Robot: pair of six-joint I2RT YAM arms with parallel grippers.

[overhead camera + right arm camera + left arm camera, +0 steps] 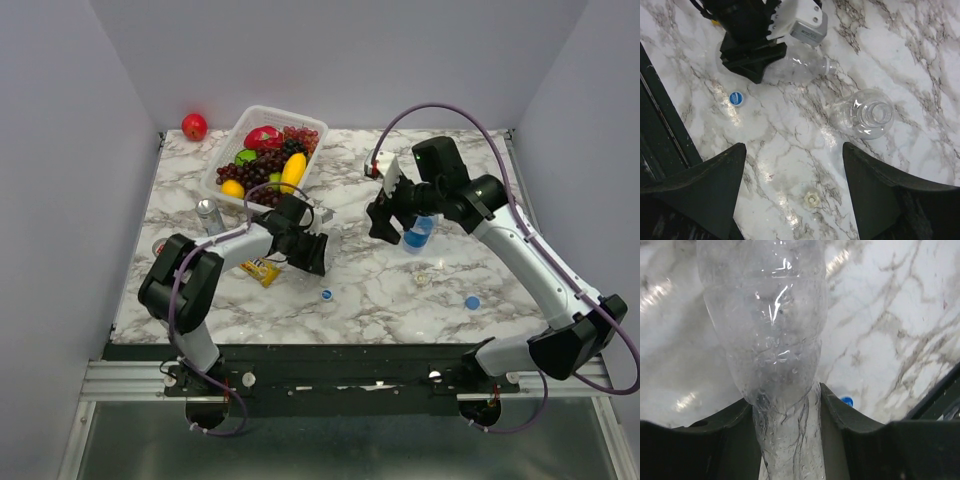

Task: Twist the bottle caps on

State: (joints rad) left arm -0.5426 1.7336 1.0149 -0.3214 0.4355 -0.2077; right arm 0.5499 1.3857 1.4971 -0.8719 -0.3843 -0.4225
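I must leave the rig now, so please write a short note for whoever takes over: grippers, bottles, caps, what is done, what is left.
Left gripper: jaws closed on the lying clear bottle, whose neck is bare.
Right gripper: open, empty, above the table.
Upright clear bottle: mouth open.
Blue-tinted bottle: beside the right gripper; its top is hard to see.
Loose on the table: blue-and-white cap, pale cap, blue cap.
Done: no cap screwed on.
Left: all three caps.
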